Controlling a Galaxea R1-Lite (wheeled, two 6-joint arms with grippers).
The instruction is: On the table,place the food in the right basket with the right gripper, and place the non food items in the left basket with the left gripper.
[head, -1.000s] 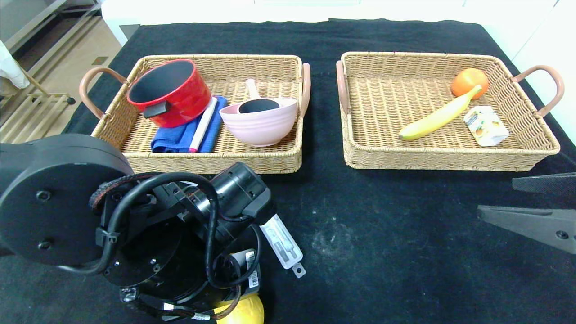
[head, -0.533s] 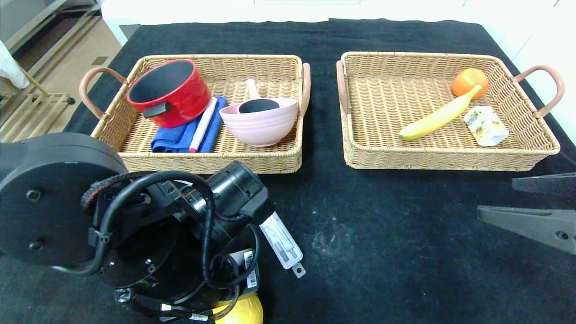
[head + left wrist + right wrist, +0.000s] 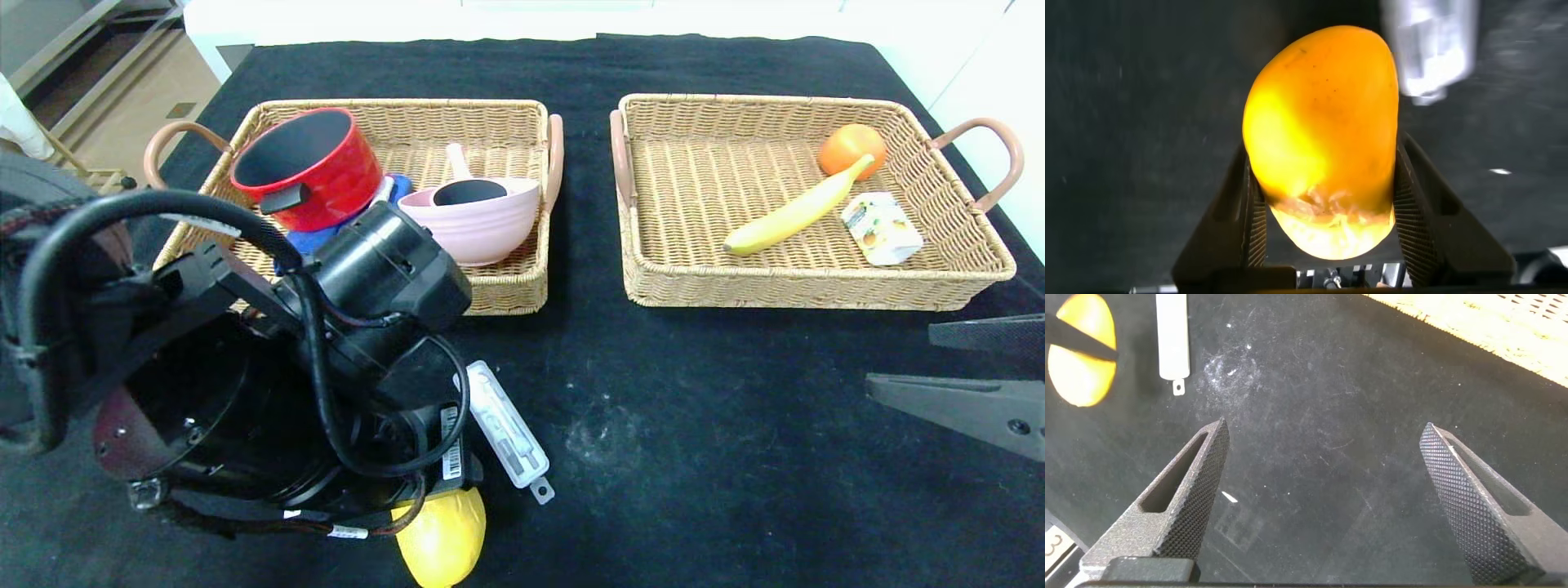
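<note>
Item: mango [image 3: 1323, 131], plump, yellow, food. Position: near edge of the table [image 3: 694, 425], pinched at its lower half between the fingers of my left gripper [image 3: 1327, 233], which press its two flanks in the left wrist view; in the head view most of it shows below the arm. Judgement: this is the wrong gripper for food, so the sound course is to set the fruit down gently on bare cloth, open, back off, and let my right gripper [image 3: 1327, 498] take it; that one hangs at the right of the table with fingers spread wide and nothing between them. Any squeeze should stay light, as the rounded skin may slip. Item: slim white case [image 3: 506, 425], non-food, flat on the table just beside the mango, apart from my fingers; it belongs to the left gripper and calls for a low pinch across its narrow width. Left basket [image 3: 506, 294]: red pot [image 3: 306, 167], pink bowl [image 3: 478, 220] with small saucepan [image 3: 465, 188] inside, blue cloth partly hidden. Right basket [image 3: 645, 245]: banana [image 3: 792, 212], orange [image 3: 849, 147], drink carton [image 3: 882, 229]. Writing: carton bears a printed picture, no words legible; white cable tags on my left arm show barcode-like marks, unreadable.
</note>
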